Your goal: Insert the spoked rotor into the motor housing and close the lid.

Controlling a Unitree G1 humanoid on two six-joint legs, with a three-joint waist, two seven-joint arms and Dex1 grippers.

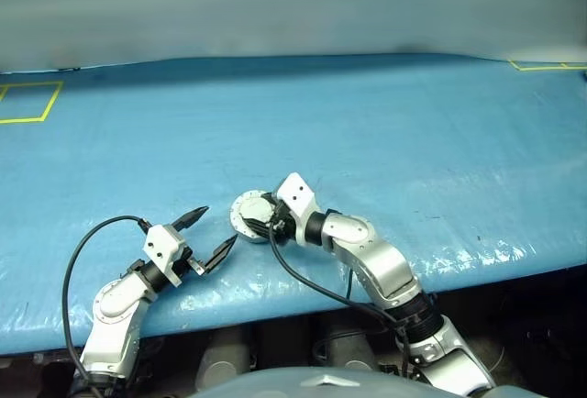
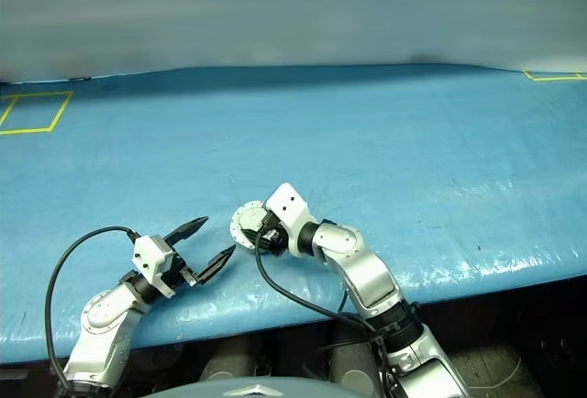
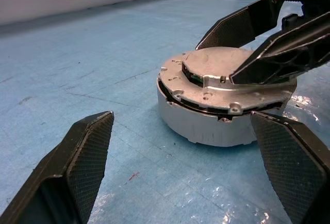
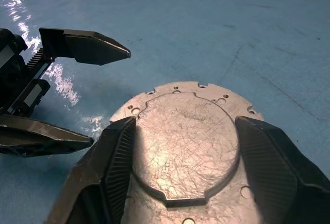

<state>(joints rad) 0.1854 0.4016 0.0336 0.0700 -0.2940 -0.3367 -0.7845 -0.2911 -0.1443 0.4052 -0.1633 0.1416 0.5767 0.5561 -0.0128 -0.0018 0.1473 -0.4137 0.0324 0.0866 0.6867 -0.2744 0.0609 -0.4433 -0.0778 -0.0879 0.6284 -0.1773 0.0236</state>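
Lid [image 3: 227, 79] sits on motor housing [image 3: 206, 126], slightly askew; rotor presumably inside. My right fingers [image 4: 180, 175] straddle the lid's raised centre; grip unclear. Left fingers [image 1: 214, 233] open, idle nearby.

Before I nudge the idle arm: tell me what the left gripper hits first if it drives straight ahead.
Most likely the round silver metal motor housing with its plain silver lid, lying straight between the left gripper's spread fingers; the right gripper already straddles that lid.
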